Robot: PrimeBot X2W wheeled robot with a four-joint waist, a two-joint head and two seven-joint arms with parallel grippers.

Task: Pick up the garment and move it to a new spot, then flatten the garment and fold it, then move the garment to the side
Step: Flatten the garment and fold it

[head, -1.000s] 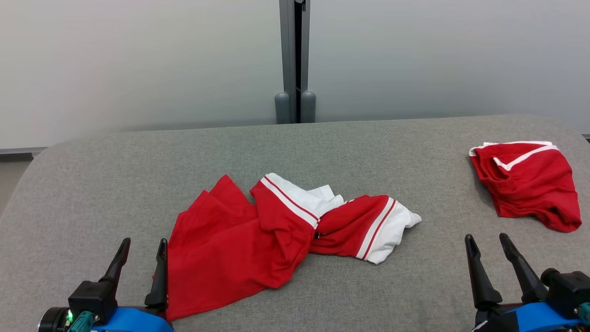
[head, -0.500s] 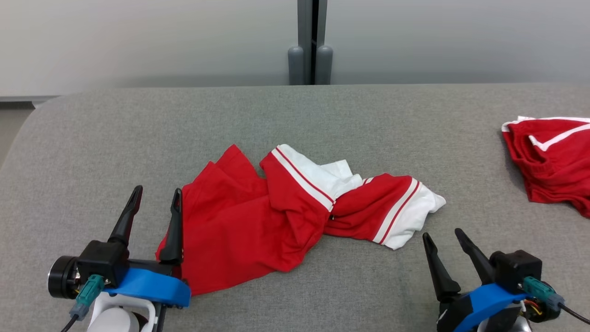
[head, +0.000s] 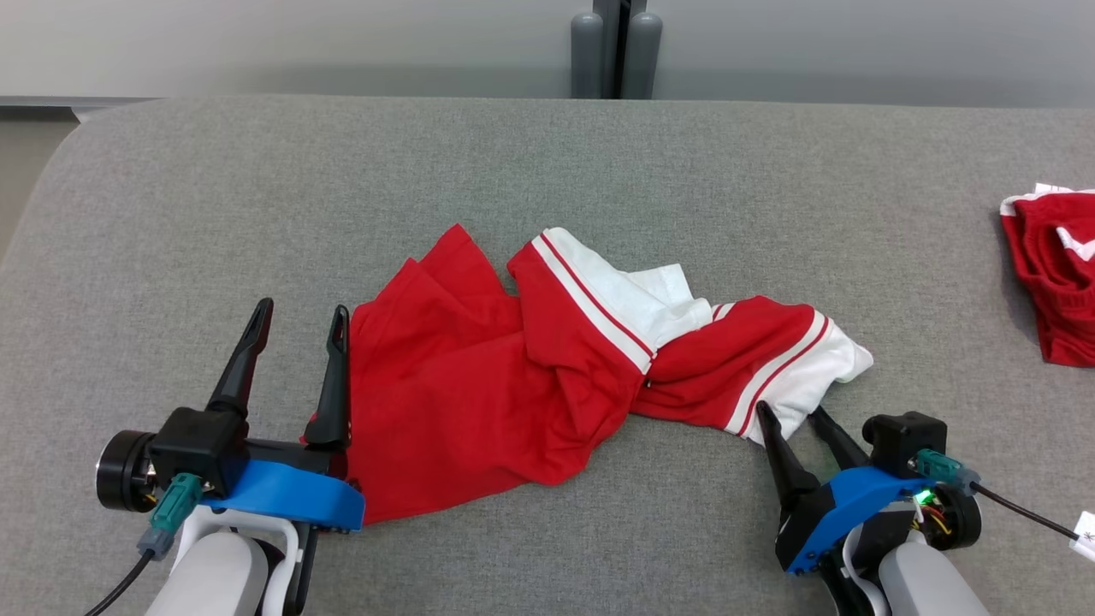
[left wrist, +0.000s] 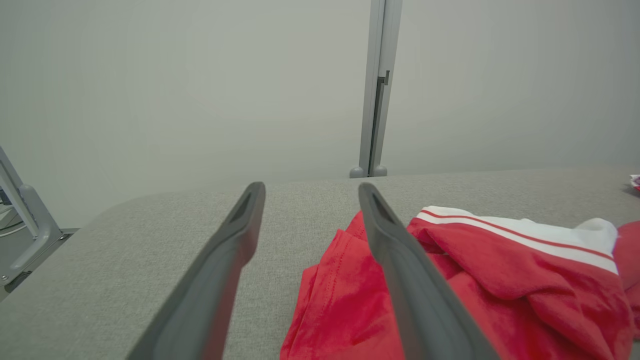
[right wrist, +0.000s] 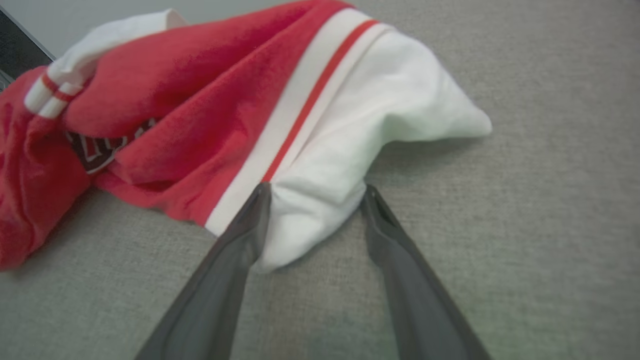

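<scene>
A crumpled red garment (head: 479,393) with white, red-striped ends lies in the middle of the grey table (head: 214,188). My left gripper (head: 304,306) stands open at the garment's left edge, its inner finger along the red cloth (left wrist: 500,280); in the left wrist view that gripper (left wrist: 311,187) has nothing between its fingers. My right gripper (head: 787,409) is open at the garment's white right end. In the right wrist view, this gripper (right wrist: 316,188) has its fingertips on either side of a fold of the white cloth (right wrist: 380,100).
A second red garment with white trim (head: 1052,282) lies at the table's right edge. A grey post (head: 616,43) stands behind the table's far edge. Bare grey table surrounds the garment on the far side and at the left.
The head view has tilted down and shifted. Both arms have come forward. My right gripper has moved left up to the white end of the garment, its fingers a little closer together.
</scene>
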